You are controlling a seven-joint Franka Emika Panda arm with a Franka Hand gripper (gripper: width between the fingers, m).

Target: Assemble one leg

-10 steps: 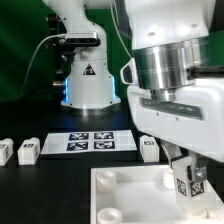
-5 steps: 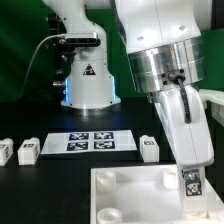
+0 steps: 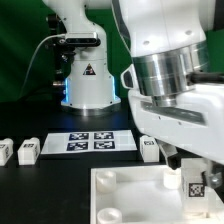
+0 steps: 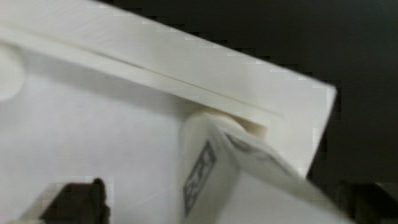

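Leg (image 3: 198, 187): stood at the exterior view's lower right, tag facing the camera, at the corner of the tray-like piece (image 3: 125, 188).
Gripper (image 3: 195, 180): open around the leg, no longer gripping it; one dark finger (image 4: 75, 200) showed beside the leg in the wrist view.
Wrist view: showed the leg tilted, close against the raised rim of the tray-like piece, its tag face turned almost edge-on.
Weight: judged light, being a small stubby plastic block.
Stiffness: judged rigid, with no give expected under the fingers.
Slip: looked smooth and a little glossy, so likely to twist or slide in a loose pinch.
Fragility: judged sturdy, though the lower end could jam or scuff if pushed in crooked.
Where to take hold: best across two flat opposite sides near the upper half, leaving the lower end free for a corner socket.
Tray-like piece: lay flat at the front, white, with a raised rim and rounded recesses.
Spare legs: two stood near each other at the exterior view's left (image 3: 5, 150) (image 3: 28, 150), and one (image 3: 149, 149) just beside the right end of the marker board (image 3: 90, 142).
Table (image 3: 55, 175): black and matte, giving plain contrast to the white parts.
Room: dim, with the arm's base (image 3: 85, 85) at the back, a pale cable beside it and green at the edges.
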